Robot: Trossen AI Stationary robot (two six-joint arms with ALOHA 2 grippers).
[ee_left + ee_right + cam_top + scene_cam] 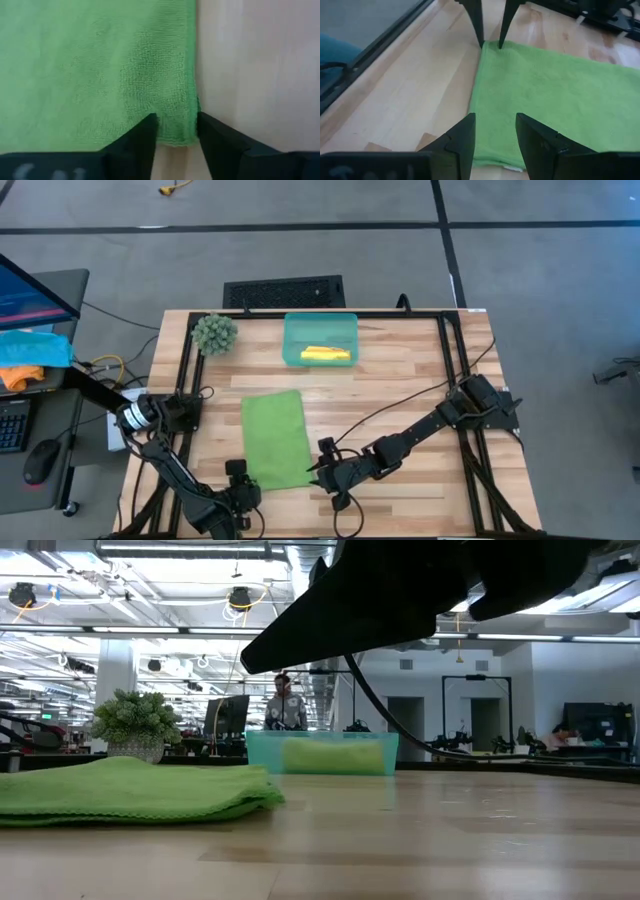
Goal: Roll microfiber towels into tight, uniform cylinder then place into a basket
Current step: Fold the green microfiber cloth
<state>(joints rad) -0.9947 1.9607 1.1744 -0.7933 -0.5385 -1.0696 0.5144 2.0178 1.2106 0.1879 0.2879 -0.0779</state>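
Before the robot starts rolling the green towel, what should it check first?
1. Green towel lies flat on the table: ok.
2. Left pincer straddles the towel's near corner: ok.
3. Right pincer straddles the other near corner: not yet.
4. Both pincers clamped on the cloth: not yet.
5. Basket has room beside the yellow towel: ok.
6. Plant stands clear of the towel: ok.

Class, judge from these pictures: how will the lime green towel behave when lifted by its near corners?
The lime green towel lies folded flat with a soft, lumpy edge, so it probably droops limply. Its fuzzy weave suggests good grip and little weight.
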